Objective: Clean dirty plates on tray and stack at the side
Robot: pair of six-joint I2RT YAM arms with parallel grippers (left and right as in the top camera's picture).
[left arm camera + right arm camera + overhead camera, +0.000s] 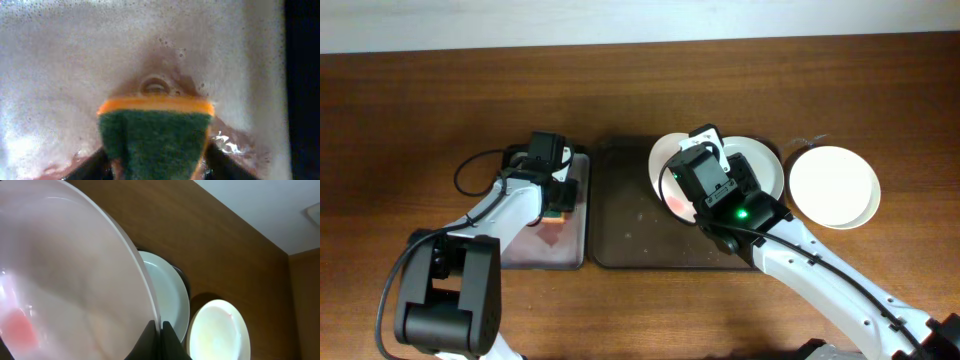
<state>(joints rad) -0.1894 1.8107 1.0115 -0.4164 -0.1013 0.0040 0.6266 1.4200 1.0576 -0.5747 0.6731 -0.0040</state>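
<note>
My right gripper [708,178] is shut on the rim of a white plate [666,163] and holds it tilted over the right half of the dark brown tray [620,225]. In the right wrist view the fingers [160,332] pinch that plate [65,275], which has a reddish patch low on its face. A faintly greenish plate [767,165] lies on the tray's right end, also seen in the right wrist view [170,292]. A third white plate [835,187] lies on the table to the right of the tray. My left gripper [155,167] is closing on a green and orange sponge [155,132].
The sponge sits over a smaller black-rimmed tray [542,250] left of the brown tray; its pinkish inside is covered in foamy water [75,65]. The left arm's cable [470,170] loops on the table. The table's far edge meets a white wall.
</note>
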